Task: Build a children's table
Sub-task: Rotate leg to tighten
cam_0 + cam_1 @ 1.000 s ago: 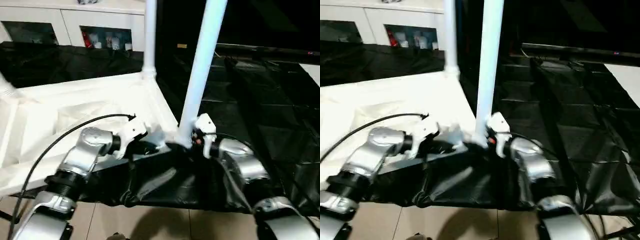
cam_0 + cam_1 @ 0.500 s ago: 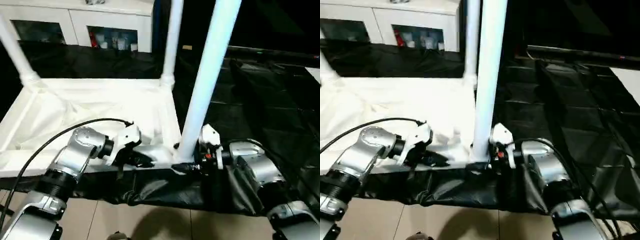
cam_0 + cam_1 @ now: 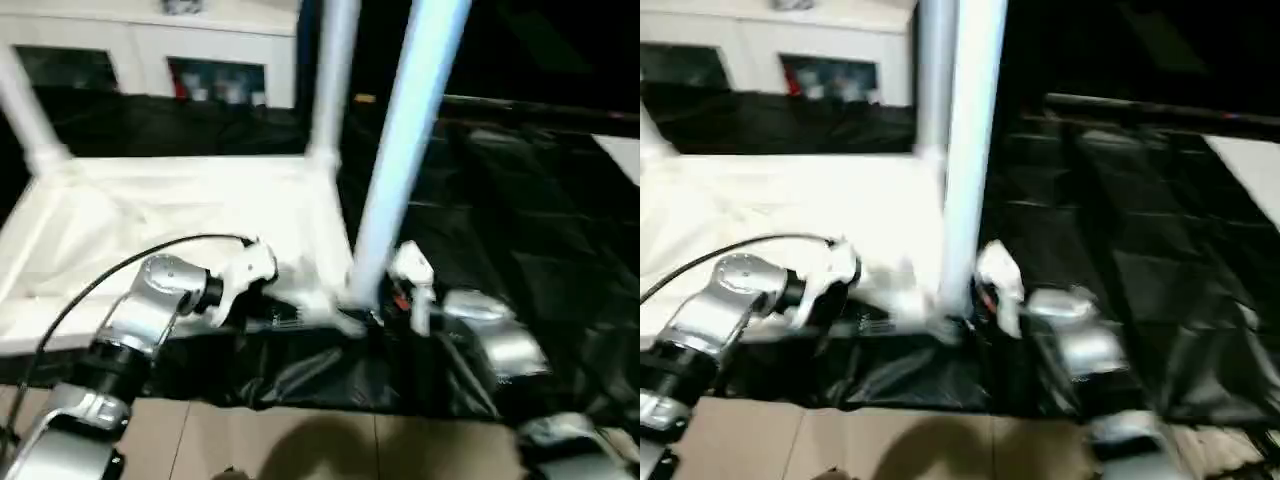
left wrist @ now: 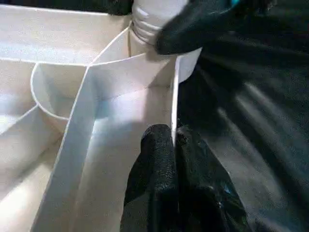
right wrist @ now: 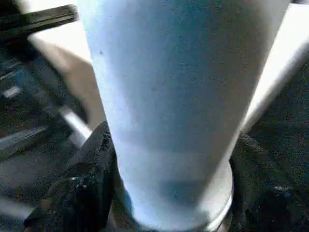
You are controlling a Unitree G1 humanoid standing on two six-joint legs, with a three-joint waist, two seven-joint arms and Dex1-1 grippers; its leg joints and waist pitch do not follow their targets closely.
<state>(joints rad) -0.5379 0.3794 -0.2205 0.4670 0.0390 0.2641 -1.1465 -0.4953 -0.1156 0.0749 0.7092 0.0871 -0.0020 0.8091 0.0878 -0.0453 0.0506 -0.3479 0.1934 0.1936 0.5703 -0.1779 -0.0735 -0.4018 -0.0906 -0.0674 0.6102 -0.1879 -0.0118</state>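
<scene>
1. The children's table (image 3: pixel 180 200), smooth all-white plastic, lies upside down on the large work table (image 3: pixel 540 200), which is draped in crinkled, glossy black sheeting; the underside faces up, showing a shallow rimmed tray shape with thin moulded ribs and a curved wall near the corner (image 4: pixel 63 92).
2. Three long tubular white legs stand upright from rounded corner sockets: a far left leg (image 3: pixel 25 110), a far right leg (image 3: pixel 330 80), and the thick near leg (image 3: pixel 400 150), a plain matte cylinder.
3. The left gripper (image 4: pixel 175 145), two black rubbery fingers, is pressed together on the thin upright rim of the table's near edge, one finger on either side of it, close to the near leg's socket.
4. The right gripper (image 5: pixel 169 193) has its textured black fingers (image 5: pixel 84 183) spread on either side of the near leg's base, just beside the collar; whether the pads actually press the plastic cannot be told.
5. Behind the work table stands a white cabinet (image 3: pixel 150 50) with dark glass-fronted openings; a black cable (image 3: pixel 150 260) arcs over the silver left forearm.
</scene>
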